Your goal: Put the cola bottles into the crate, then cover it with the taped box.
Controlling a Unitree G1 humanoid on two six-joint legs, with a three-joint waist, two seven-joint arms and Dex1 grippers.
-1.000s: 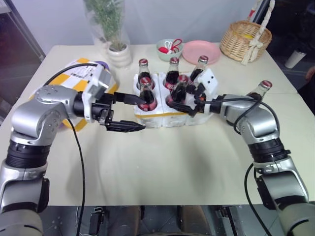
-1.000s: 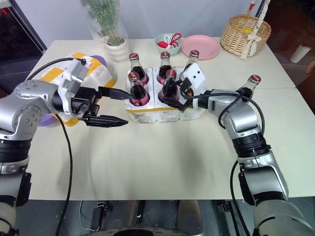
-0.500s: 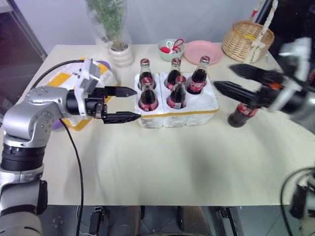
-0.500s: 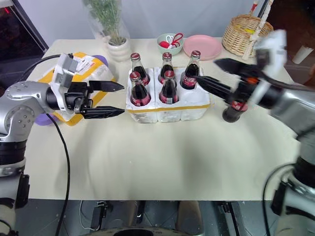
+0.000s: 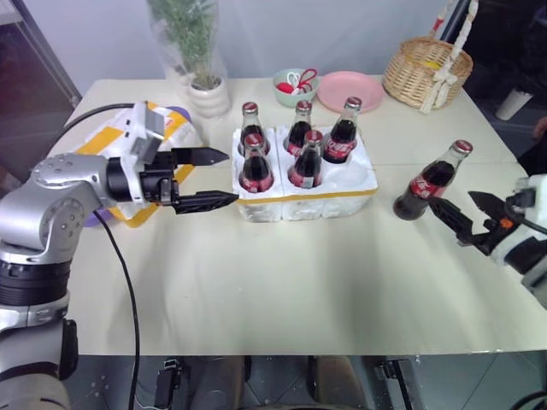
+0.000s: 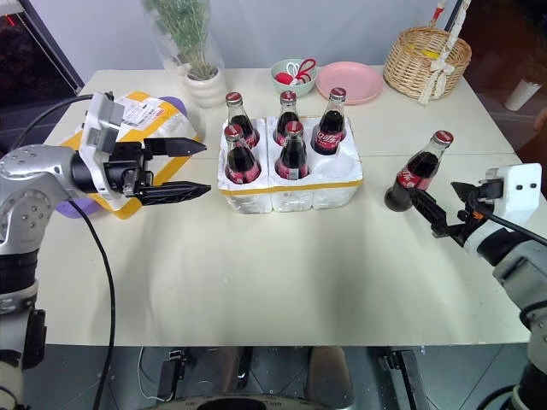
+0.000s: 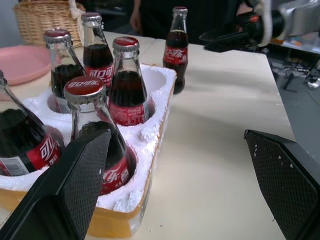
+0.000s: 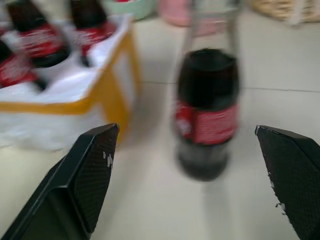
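Note:
The crate (image 5: 318, 199), a white foam block with a yellow band, stands mid-table with several cola bottles (image 5: 307, 161) upright in its wells. Its front right well is empty. One more cola bottle (image 5: 432, 180) stands loose on the table to the crate's right. My right gripper (image 5: 451, 200) is open just on the near side of that bottle, apart from it; the bottle (image 8: 207, 110) stands between and beyond its fingers. My left gripper (image 5: 231, 177) hangs open and empty at the crate's left end. The taped box (image 6: 141, 111) lies at the left, behind my left arm.
At the back of the table stand a wicker basket (image 5: 426, 70), a pink plate (image 5: 350, 90), a green bowl (image 5: 295, 84) and a potted plant (image 5: 208, 92). A person (image 7: 150, 12) stands beyond the table's right end. Bare table lies in front of the crate.
My right gripper left the front middle bottle in the crate and swung right to the loose bottle. My left gripper drew slightly left, away from the crate.

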